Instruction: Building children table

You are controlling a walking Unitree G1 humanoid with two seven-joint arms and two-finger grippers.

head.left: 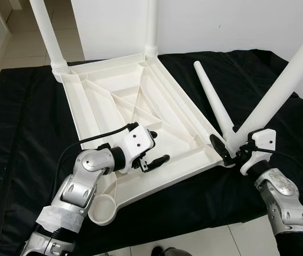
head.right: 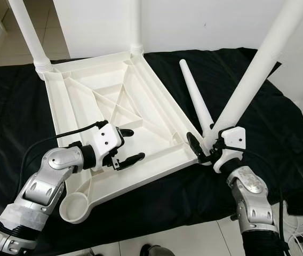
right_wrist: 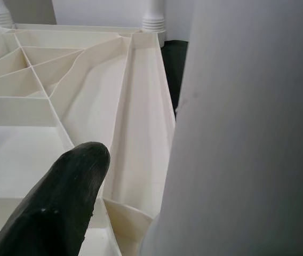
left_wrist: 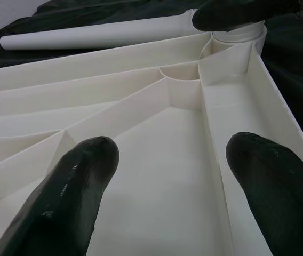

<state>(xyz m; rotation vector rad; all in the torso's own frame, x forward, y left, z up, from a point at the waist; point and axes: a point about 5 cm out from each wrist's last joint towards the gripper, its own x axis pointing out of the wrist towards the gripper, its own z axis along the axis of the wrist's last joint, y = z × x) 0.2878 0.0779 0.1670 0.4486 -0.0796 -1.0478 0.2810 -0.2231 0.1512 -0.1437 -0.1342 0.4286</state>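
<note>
Now right end effector (head.left: pixel 230 149) clasping tilted leg (head.left: pixel 279 90), left end effector (head.left: pixel 154 146) spread over tabletop (head.left: pixel 135 101).

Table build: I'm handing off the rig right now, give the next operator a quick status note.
Right gripper: shut on a leg, its base at the near right corner of the upturned tabletop.
Left gripper: open, empty, over the tabletop's near part.
Done: two far legs stand in their sockets.
Left: seat the held leg; fit the loose leg lying on the black mat into the empty near left socket.
</note>
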